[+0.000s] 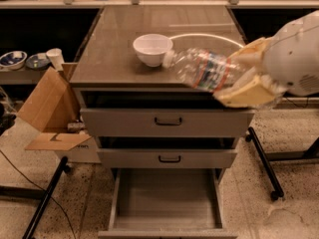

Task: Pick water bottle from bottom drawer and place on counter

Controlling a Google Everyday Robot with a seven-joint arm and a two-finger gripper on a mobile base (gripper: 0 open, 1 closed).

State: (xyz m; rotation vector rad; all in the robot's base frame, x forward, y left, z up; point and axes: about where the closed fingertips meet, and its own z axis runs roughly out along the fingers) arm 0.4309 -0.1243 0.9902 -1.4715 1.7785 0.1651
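1. Bottom drawer (167, 200) is pulled right out at floor level, plain grey inside.
2. Two upper drawers (167, 122) with black handles sit above it, each slightly open.
3. Cardboard box (47, 103) leans beside the cabinet on the left.
4. Gripper (233, 77) comes in from the right, its fingers clamped around the water bottle (202, 68).
5. The bottle lies sideways in the air over the front right of the counter (114, 49), cap pointing left.
6. White bowl (152, 48) stands on the counter, just beside the bottle cap.
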